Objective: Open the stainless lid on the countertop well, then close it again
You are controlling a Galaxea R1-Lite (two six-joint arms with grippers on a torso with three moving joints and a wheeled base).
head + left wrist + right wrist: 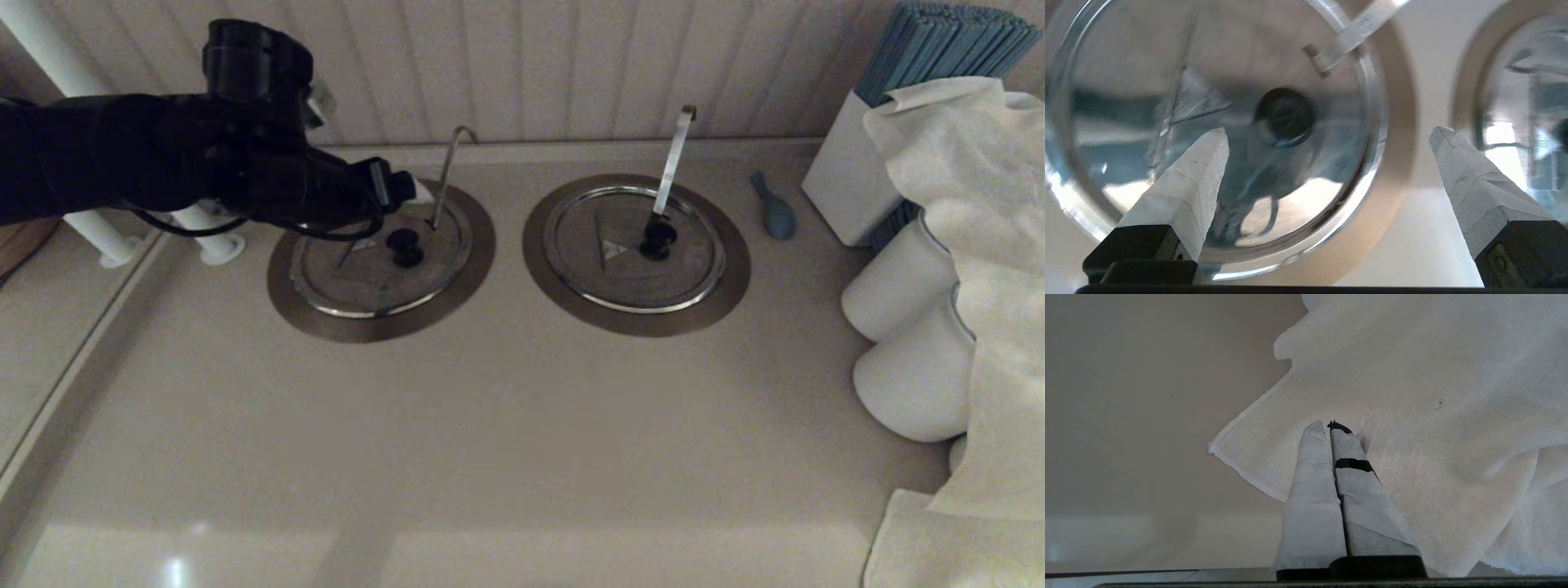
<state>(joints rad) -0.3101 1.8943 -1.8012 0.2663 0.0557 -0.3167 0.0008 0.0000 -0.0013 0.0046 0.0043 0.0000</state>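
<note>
A second round steel lid (pixel 635 251) with a broad flat bright handle (pixel 673 159) sits on the beige counter (pixel 506 425). Near it lies a small blue spoon (pixel 774 208). At the right stand white jars (pixel 906 327), draped with a white cloth (pixel 971 212).

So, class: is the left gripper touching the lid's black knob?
Apart. In the left wrist view the open left gripper has one taped finger short of the knob, the other far beyond the lid, with the knob between.
</note>
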